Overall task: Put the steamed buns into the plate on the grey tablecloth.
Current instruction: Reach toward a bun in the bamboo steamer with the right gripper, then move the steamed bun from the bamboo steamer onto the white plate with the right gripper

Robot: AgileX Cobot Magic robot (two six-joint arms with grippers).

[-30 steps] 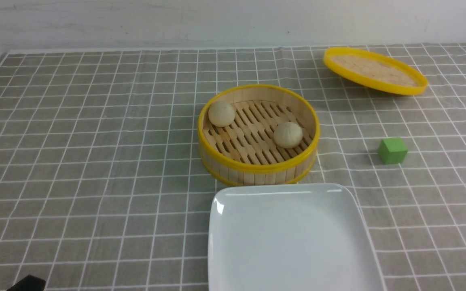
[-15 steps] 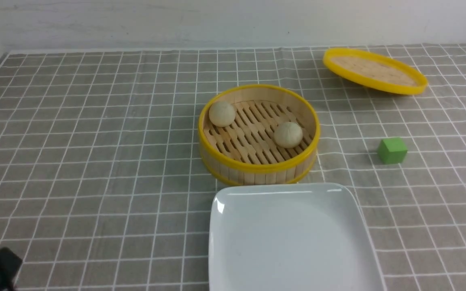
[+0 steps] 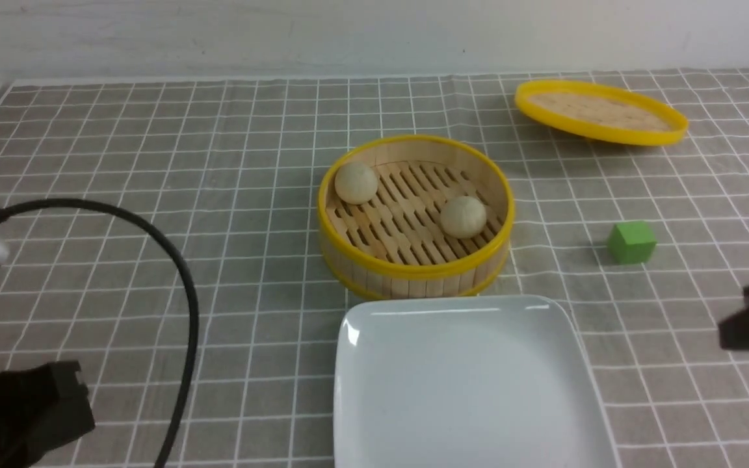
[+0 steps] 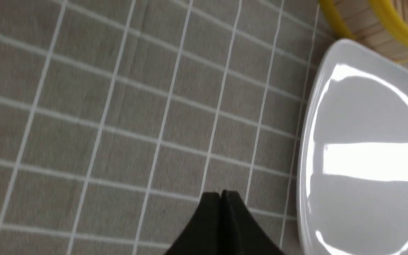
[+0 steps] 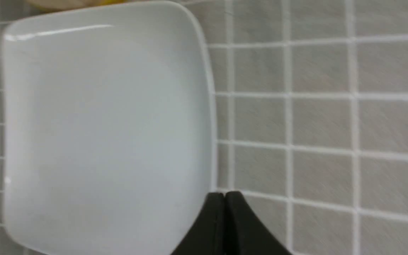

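Note:
Two cream steamed buns sit in the round bamboo steamer (image 3: pixel 413 273): one bun (image 3: pixel 356 182) at its far left, the other bun (image 3: pixel 463 216) at its right. The white square plate (image 3: pixel 465 390) lies empty on the grey tablecloth (image 3: pixel 153 162), just in front of the steamer. My left gripper (image 3: pixel 78 396) is low at the near left, well left of the plate (image 4: pixel 367 159); its tips (image 4: pixel 220 194) are shut on nothing. My right gripper (image 3: pixel 732 331) is at the right edge, beside the plate (image 5: pixel 101 124); its tips (image 5: pixel 224 194) are shut and empty.
The steamer's yellow-rimmed lid (image 3: pixel 601 112) lies at the far right. A green cube (image 3: pixel 630 242) stands right of the steamer. A black cable (image 3: pixel 179 273) arches over the cloth from the left arm. The steamer's wall (image 4: pixel 395 24) touches the plate's far edge.
Both arms have come into the front view: the left one with its cable at the near left, the right one at the right edge. Buns, steamer and plate have not moved.

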